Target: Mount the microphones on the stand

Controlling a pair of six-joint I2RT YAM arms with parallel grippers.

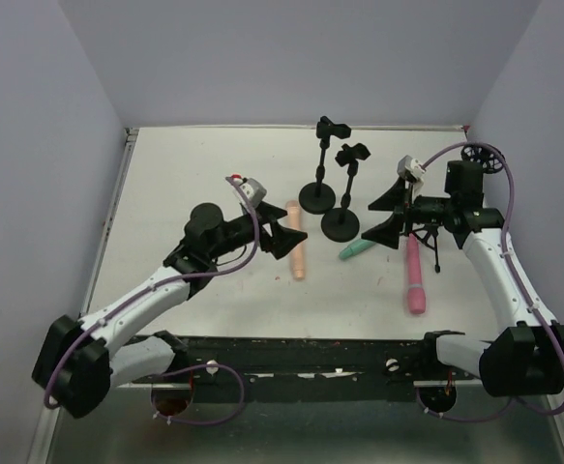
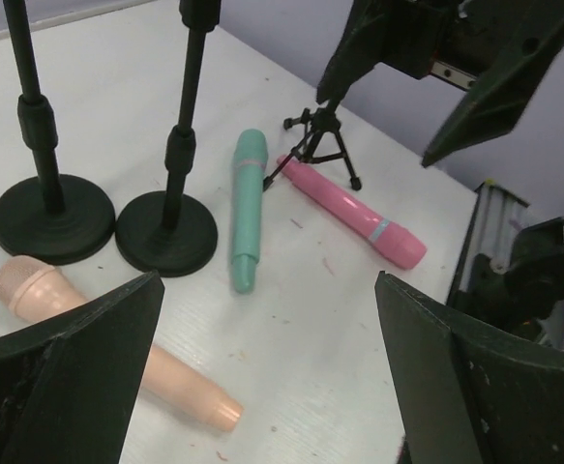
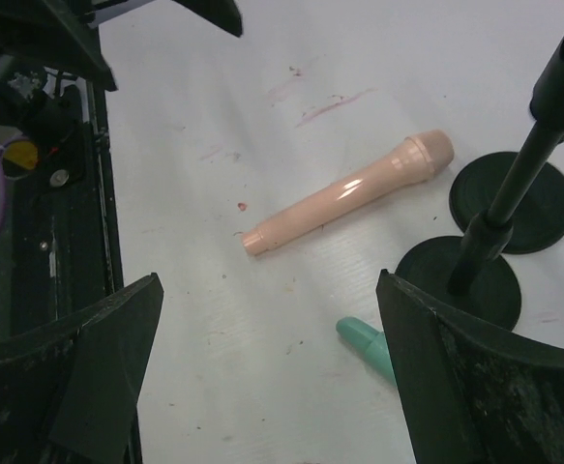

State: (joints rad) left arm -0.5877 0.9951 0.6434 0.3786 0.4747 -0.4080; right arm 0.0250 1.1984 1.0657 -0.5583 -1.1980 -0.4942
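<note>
White tabletop (image 1: pixel 194 193) carries all three microphones lying flat in the overhead view. The peach-tan microphone (image 1: pixel 297 242) is just beside the left gripper (image 1: pixel 288 237), the mint-teal microphone (image 1: pixel 356 250) is near the right gripper (image 1: pixel 383 215), and the pink microphone (image 1: pixel 414 275) lies closer to the right arm. Behind them stand two black round-based stands, the rear stand (image 1: pixel 318 196) and the front stand (image 1: pixel 341 225), each upright with a clip at the top. A small black tripod (image 1: pixel 435 249) is partly hidden by the right arm. Both grippers hover with their jaws spread wide, holding nothing. From the left wrist, the matte black fingers (image 2: pixel 69 387) frame smooth, glossy tapered bodies; the peach one is partly covered by a finger, and the stands' tops are cut off. From the right wrist, its fingers (image 3: pixel 475 387) hide most of the teal body, so only its narrow end shows, while the peach one lies whole on the scuffed surface.
</note>
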